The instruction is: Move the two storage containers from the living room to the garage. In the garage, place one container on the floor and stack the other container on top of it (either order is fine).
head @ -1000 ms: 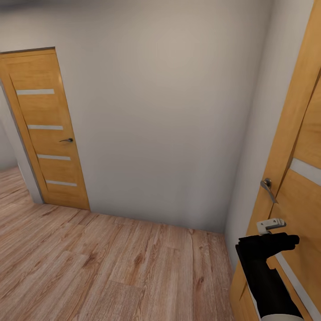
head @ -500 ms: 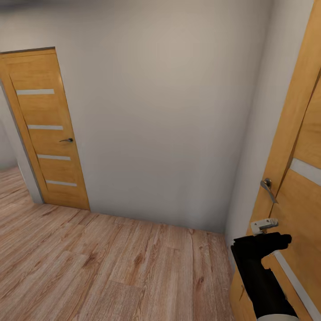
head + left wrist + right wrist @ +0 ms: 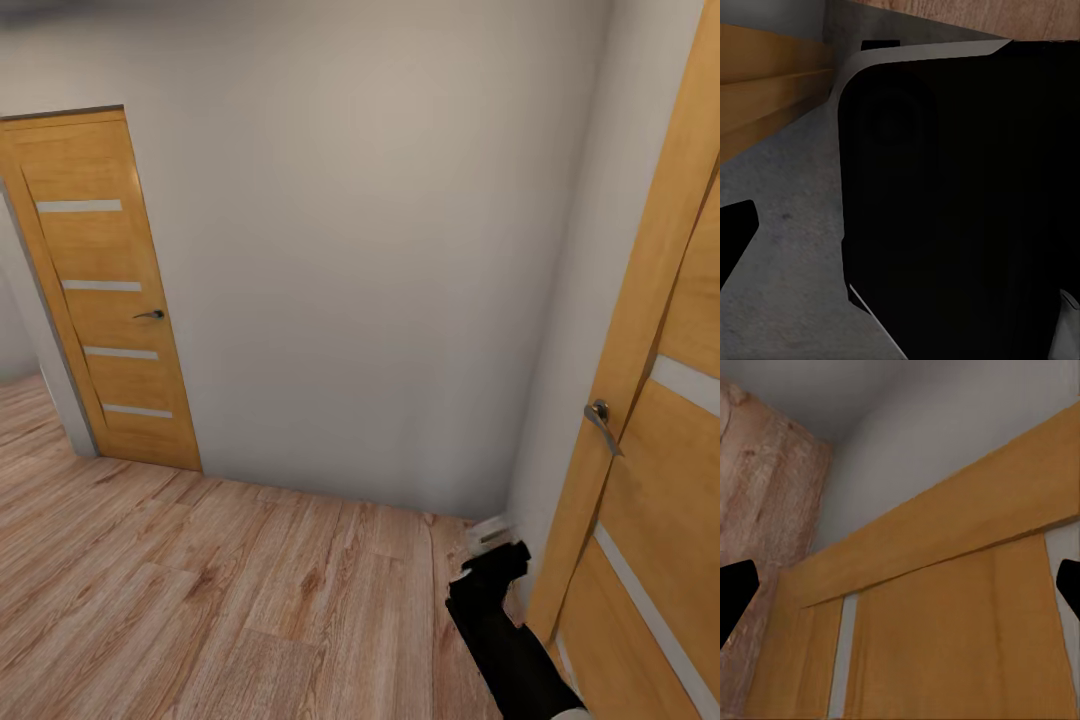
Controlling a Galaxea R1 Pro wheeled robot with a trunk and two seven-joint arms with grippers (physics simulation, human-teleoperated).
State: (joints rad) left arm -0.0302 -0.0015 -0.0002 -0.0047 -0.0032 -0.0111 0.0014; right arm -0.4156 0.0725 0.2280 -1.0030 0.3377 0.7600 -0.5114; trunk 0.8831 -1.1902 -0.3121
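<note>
Head view looks onto light wood plank flooring (image 3: 250, 590) in a hallway corner, a plain grey-white wall (image 3: 350, 250) ahead; neither storage container can be seen from here. The right end effector (image 3: 490, 535) sits low beside an orange wooden door (image 3: 660, 480) with a metal handle (image 3: 600, 418). In the right wrist view its dark fingertips (image 3: 735, 592) stand wide apart, released, empty. A second door (image 3: 100, 300) stands far left. Whether the left end effector is released, I cannot tell.
</note>
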